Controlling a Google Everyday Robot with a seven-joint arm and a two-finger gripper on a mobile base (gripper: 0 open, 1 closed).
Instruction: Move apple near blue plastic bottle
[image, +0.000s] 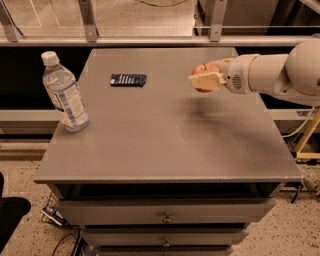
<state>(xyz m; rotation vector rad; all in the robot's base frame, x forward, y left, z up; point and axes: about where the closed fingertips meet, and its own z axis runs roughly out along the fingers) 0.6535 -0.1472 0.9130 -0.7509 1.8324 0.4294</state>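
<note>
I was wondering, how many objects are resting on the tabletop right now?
2. The blue plastic bottle stands at the left edge; a dark-blue packet lies back-centre. The apple is not counted: the gripper holds it above the right side.

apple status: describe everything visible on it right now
The apple is round and red with a yellowish patch and a short stem on top. The hand is shut on it, a pale finger crossing its front, so only its top and bottom edges show. It hangs over the right rear of the grey table, apparently lifted, a soft shadow beneath. Only the hand touches it; the blue plastic bottle stands far off at the left edge.
</note>
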